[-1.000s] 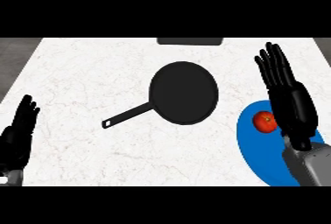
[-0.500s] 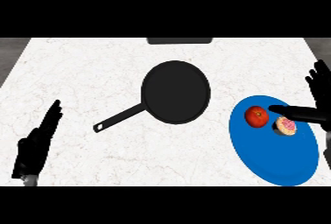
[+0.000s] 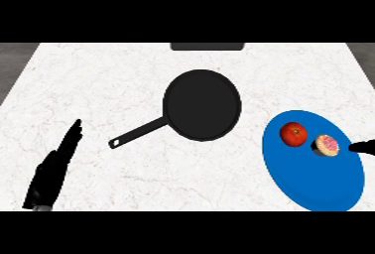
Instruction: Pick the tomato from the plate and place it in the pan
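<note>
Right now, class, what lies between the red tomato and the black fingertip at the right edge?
In the head view, a small pink-topped sushi roll sits between the red tomato and the right hand, on the blue plate.

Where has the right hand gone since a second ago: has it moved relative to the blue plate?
Yes. The right hand has drawn back toward the view's right edge; only a fingertip shows beside the blue plate, uncovering the tomato and a small pink-topped item.

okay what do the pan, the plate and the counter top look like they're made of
Pan: flat matte black with no shine, likely cast iron or coated metal. Plate: uniform bright blue, smooth, probably plastic or glazed ceramic. Counter top: white with faint grey-pink veins, looks like marble or similar stone.
</note>
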